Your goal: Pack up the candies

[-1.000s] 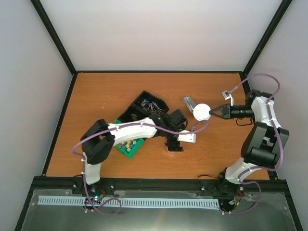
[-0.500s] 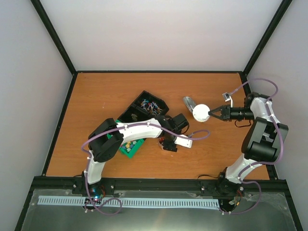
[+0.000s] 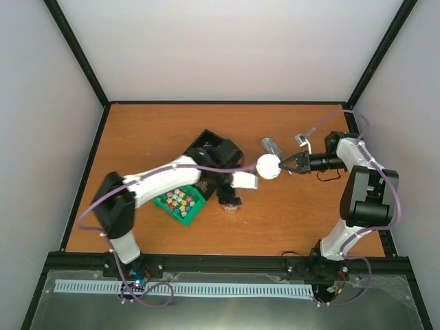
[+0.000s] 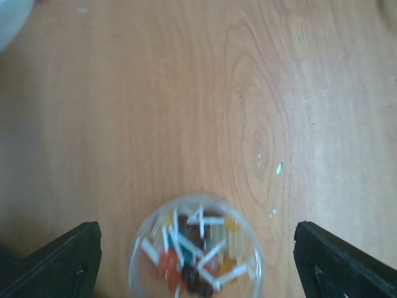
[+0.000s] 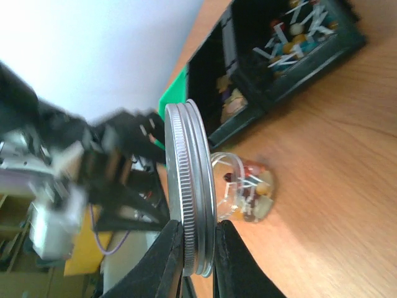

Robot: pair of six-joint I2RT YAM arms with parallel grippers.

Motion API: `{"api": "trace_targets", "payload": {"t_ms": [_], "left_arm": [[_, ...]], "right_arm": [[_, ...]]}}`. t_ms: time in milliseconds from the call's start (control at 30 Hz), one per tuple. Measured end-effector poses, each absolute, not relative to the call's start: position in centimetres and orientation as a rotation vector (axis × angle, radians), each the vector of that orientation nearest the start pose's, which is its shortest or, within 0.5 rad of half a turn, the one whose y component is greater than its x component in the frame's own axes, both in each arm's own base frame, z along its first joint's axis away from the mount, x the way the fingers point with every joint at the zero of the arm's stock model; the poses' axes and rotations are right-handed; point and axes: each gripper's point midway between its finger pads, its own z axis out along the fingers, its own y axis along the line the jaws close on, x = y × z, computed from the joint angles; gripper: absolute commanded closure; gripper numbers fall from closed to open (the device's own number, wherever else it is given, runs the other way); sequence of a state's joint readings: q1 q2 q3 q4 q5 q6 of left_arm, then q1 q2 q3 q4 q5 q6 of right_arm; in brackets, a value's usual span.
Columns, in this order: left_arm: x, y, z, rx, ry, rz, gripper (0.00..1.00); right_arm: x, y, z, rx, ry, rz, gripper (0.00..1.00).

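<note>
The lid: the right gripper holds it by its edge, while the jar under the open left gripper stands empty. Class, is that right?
Not quite. The jar is not empty: it holds candies, as the left wrist view shows. The rest stands: the right gripper holds the lid by its edge, and the jar stands under the open left gripper.

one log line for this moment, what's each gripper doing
left gripper: open, above jar of candies | right gripper: shut on metal lid, held on edge | jar: not yet capped

Orange-brown wooden table point(image 3: 137, 137), pale walls point(image 3: 227, 48), black corner frame point(image 3: 75, 48)
</note>
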State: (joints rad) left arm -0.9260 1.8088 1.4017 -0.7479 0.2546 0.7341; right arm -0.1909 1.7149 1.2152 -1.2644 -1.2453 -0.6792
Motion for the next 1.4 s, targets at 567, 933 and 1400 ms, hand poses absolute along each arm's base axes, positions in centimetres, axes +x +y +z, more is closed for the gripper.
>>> {"api": "trace_targets", "payload": {"t_ms": [567, 933, 1400], "left_arm": [[20.9, -24.1, 12.3, -2.180, -2.765, 0.653, 0.17], [21.6, -25.8, 11.9, -2.280, -2.763, 0.598, 0.20], [21.2, -27.2, 8.5, -2.359, -2.689, 0.399, 0.25]], "right_arm": [[25.5, 22.6, 15.4, -0.757, 2.318, 1.879, 0.95], [24.2, 24.5, 11.7, -0.820, 2.489, 1.772, 0.95], [24.6, 24.9, 9.1, -0.805, 2.590, 1.723, 0.93]]}}
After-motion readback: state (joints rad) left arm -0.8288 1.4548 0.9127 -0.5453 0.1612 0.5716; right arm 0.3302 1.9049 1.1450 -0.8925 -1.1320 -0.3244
